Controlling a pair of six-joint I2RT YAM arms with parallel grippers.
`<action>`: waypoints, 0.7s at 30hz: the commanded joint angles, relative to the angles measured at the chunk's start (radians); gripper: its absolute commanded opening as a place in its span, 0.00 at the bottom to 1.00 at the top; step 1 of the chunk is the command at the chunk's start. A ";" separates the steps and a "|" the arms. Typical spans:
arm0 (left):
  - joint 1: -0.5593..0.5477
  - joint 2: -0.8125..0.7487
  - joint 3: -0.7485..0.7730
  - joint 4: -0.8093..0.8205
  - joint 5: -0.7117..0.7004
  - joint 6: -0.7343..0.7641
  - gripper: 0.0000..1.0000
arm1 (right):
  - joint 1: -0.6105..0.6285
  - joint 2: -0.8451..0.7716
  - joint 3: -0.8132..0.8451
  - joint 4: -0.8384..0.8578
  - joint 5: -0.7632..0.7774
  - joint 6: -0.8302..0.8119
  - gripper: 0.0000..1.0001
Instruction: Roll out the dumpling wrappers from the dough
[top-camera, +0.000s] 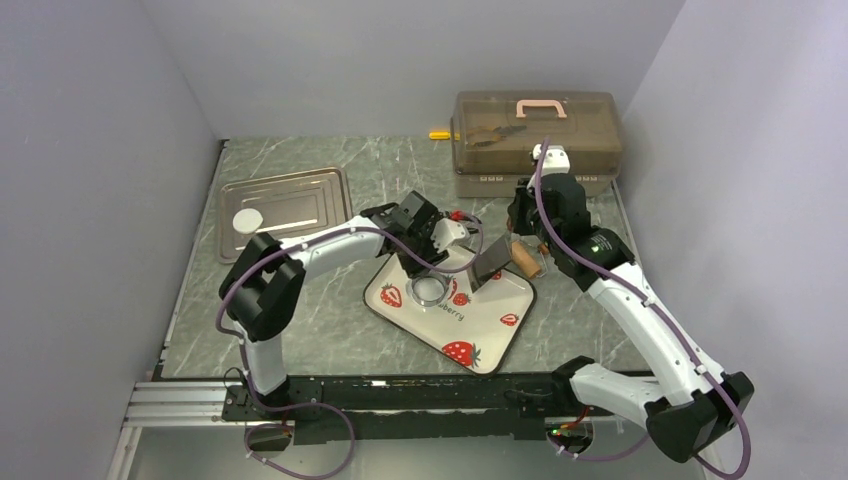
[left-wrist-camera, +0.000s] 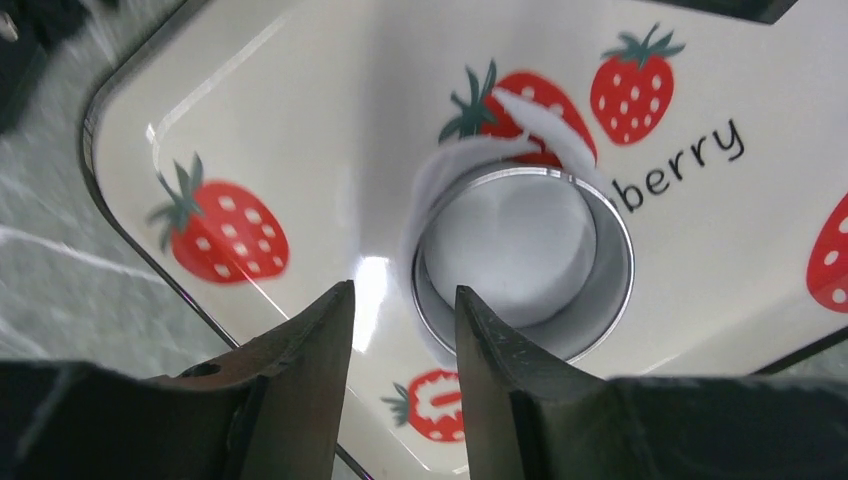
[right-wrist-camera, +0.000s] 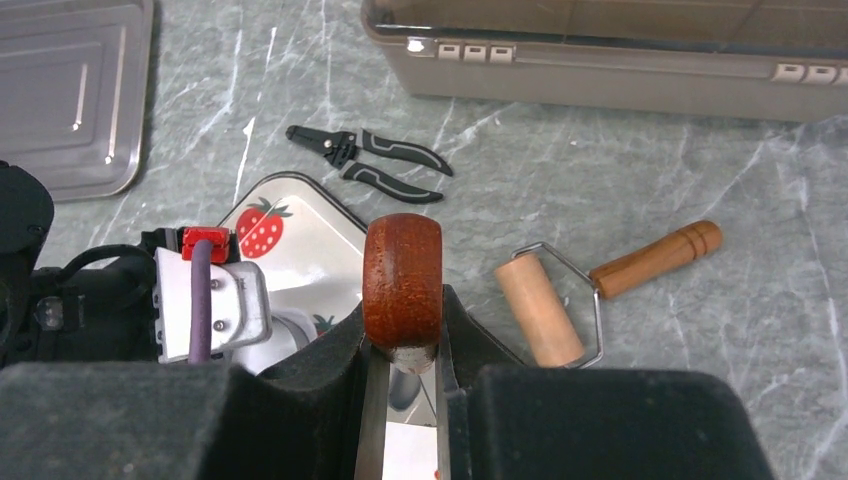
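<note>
A steel ring cutter (left-wrist-camera: 600, 300) stands on the strawberry plate (left-wrist-camera: 280, 120), with a round white dumpling wrapper (left-wrist-camera: 500, 245) lying inside it. A torn strip of dough (left-wrist-camera: 445, 165) curls round the outside of the ring. My left gripper (left-wrist-camera: 405, 295) hovers just over the ring's near rim, jaws apart and touching nothing; from above, it (top-camera: 428, 268) hangs over the ring (top-camera: 428, 291). My right gripper (right-wrist-camera: 402, 335) is shut on the red-brown handle of a metal scraper (right-wrist-camera: 402, 270), whose blade (top-camera: 488, 262) is held in the air over the plate's back edge. Another white wrapper (top-camera: 247, 220) rests on the metal tray (top-camera: 300, 200).
A wooden roller with a wire frame (right-wrist-camera: 538, 308) lies on the marble table right of the plate. Black pliers (right-wrist-camera: 370, 160) lie behind the plate. A brown lidded toolbox (top-camera: 535, 140) fills the back right, with a yellow item (top-camera: 440, 134) beside it.
</note>
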 joint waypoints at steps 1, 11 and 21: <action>0.000 -0.083 -0.073 -0.030 -0.075 -0.129 0.45 | -0.005 -0.006 0.003 0.091 -0.059 0.026 0.00; 0.000 -0.076 -0.118 -0.002 -0.077 -0.144 0.22 | -0.007 0.039 0.037 0.111 -0.078 0.014 0.00; -0.012 -0.084 -0.145 0.057 0.023 -0.007 0.00 | -0.006 0.045 -0.010 0.222 -0.159 0.024 0.00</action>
